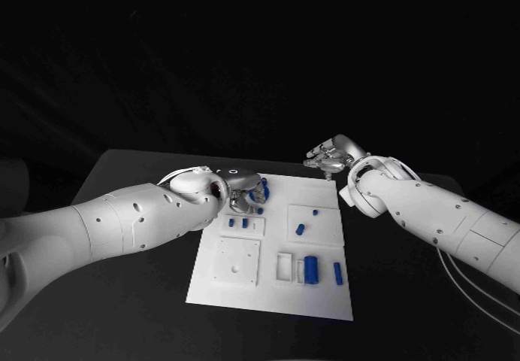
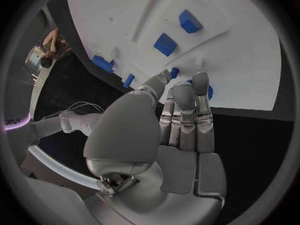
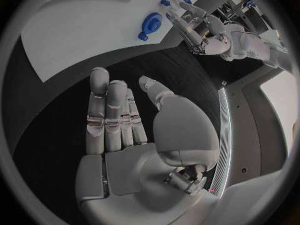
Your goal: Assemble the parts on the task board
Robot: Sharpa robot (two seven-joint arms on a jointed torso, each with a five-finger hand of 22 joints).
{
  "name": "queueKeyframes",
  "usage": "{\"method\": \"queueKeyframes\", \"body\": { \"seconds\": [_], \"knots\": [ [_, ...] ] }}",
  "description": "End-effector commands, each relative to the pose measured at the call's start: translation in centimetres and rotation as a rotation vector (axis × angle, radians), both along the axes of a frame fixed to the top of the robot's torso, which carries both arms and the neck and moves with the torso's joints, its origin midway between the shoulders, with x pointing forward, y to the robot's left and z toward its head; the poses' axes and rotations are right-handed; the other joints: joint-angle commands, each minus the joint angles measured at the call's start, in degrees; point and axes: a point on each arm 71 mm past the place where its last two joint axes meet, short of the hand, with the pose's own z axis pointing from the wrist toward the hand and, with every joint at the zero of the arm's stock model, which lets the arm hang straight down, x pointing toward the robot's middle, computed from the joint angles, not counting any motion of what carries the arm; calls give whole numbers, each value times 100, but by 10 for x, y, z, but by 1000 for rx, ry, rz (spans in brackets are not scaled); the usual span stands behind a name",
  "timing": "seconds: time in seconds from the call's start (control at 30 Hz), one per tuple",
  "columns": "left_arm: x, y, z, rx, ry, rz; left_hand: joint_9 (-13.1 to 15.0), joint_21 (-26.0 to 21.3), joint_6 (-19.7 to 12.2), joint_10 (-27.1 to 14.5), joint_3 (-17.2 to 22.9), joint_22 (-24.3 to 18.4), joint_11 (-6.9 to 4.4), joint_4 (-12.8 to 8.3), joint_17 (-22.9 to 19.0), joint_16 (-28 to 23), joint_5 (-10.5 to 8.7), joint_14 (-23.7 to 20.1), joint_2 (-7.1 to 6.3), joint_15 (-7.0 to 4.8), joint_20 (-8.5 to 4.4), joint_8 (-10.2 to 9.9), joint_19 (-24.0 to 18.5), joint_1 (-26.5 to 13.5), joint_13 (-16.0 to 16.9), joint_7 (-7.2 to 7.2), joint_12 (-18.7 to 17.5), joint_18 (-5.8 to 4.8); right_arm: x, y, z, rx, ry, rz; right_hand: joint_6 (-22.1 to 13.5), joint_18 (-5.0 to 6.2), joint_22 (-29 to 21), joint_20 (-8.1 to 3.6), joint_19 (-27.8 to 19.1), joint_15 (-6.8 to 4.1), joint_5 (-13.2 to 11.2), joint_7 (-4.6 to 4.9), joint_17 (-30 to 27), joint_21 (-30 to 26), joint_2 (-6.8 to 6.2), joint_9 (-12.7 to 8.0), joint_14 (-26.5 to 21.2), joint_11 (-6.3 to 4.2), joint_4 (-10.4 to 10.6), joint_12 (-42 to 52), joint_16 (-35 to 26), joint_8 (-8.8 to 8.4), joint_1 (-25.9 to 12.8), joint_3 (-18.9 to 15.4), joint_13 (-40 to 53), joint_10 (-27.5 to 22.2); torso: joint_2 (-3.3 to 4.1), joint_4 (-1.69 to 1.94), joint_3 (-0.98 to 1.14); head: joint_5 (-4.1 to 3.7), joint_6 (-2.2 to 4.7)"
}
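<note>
Matte black table (image 1: pixel 141 162), rectangular, flat, spanning the whole workspace; its dark surface (image 3: pixel 69 105) runs right alongside the white plate.

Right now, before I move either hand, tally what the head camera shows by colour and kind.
white task board: 1
blue parts lying clear of the hands: 6
silver hands, left hand and right hand: 2
Total: 9. More blue by the left hand's fingers is too hidden to count.
</note>
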Motion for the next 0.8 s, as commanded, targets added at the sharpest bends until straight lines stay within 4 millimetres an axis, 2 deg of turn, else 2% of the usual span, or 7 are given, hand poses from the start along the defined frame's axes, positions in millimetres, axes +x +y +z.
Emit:
{"method": "queueKeyframes", "body": {
  "seconds": [0.03,0.3,0.5,0.8],
  "knots": [
    [-2,-4,-1,9,-2,-33,-7,41,29,43,50,116,4,-8,-5,46,25,41,2,2,47,-17,-4,-45,-9,-22,-28,77,0,2,-1,8,17,13,24,107,-18,45,235,34,1,27,-20,-6,24,4,13,13,10,-29,41,-8,-47,15,-7,-37,3,-6,1,4,12],
    [0,-5,-5,10,-7,-29,-7,160,45,122,215,121,-10,-41,-10,118,26,28,59,9,89,-17,-35,-53,-10,-27,-29,139,-1,4,-1,19,23,19,44,110,-29,45,233,34,5,21,-28,-9,33,6,10,12,11,-29,46,-10,-46,15,-7,-38,10,-8,2,-16,7],
    [0,-8,-7,8,-8,-32,-11,248,44,217,318,120,-29,-52,-21,157,15,25,91,1,90,-16,-62,-72,-11,-35,-30,149,-1,5,0,21,24,22,56,108,-31,45,235,33,6,19,-34,12,38,5,11,11,6,-28,53,-12,-41,16,-7,-38,12,-15,-3,-25,-2],
    [0,-11,-15,11,3,-28,-9,317,66,243,363,119,-31,-73,-31,187,15,22,111,3,87,-15,-85,-78,-10,-26,-28,150,-2,7,1,23,23,27,58,105,-35,46,236,33,8,20,-43,31,41,3,12,10,0,-28,60,-14,-38,14,-7,-37,6,-9,0,-52,-30]
  ]
}}
